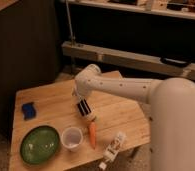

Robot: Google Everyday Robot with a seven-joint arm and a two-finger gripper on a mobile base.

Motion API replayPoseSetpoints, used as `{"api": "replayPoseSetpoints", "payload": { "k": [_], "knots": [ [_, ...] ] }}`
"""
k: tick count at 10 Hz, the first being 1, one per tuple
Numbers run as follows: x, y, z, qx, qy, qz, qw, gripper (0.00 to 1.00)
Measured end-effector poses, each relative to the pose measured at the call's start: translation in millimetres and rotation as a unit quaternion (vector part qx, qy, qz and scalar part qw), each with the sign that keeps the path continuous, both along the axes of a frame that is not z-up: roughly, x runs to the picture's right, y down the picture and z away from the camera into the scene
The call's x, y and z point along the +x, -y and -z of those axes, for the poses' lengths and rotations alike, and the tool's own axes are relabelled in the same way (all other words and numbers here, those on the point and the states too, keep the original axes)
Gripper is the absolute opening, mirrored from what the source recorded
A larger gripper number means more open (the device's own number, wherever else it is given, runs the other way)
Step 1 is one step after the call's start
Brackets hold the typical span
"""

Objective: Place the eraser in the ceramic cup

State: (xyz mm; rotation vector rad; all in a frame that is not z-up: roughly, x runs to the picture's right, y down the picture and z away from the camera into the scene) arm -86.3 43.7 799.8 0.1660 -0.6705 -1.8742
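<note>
The jaws are raised over the middle of the desk point(46, 100), closed on the eraser point(85, 109); the ceramic cup point(72, 138) stands near, front-left of them, beside the carrot point(92, 134)

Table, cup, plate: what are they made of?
Table: pale wood, matte, plank seams and grain show. Cup: white, smooth, ceramic or plastic. Plate: green, slight sheen, glazed or plastic. Tool shut on the eraser, mid-table.

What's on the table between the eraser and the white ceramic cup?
Bare wooden table only, in the camera view; the carrot lies beside that stretch, not in it. The gripper is shut on the eraser.
</note>
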Motion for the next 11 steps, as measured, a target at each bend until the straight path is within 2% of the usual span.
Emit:
{"api": "replayPoseSetpoints", "payload": {
  "k": [1,2,3,5,7,9,10,11],
  "knots": [
    [8,5,21.7,0.014,0.028,-0.014,0.9994,0.00],
    [18,11,51.7,0.031,0.069,-0.033,0.9966,0.00],
    [27,13,85.5,0.047,0.118,-0.054,0.9904,0.00],
    [31,5,143.6,0.068,0.206,-0.079,0.9731,0.00],
    [15,-19,190.2,0.086,0.281,-0.076,0.9529,0.00],
    [-1,-42,208.2,0.098,0.328,-0.059,0.9376,0.00],
    [-12,-55,212.9,0.104,0.359,-0.043,0.9264,0.00],
    [-18,-61,212.8,0.110,0.371,-0.033,0.9214,0.00]
  ]
}}
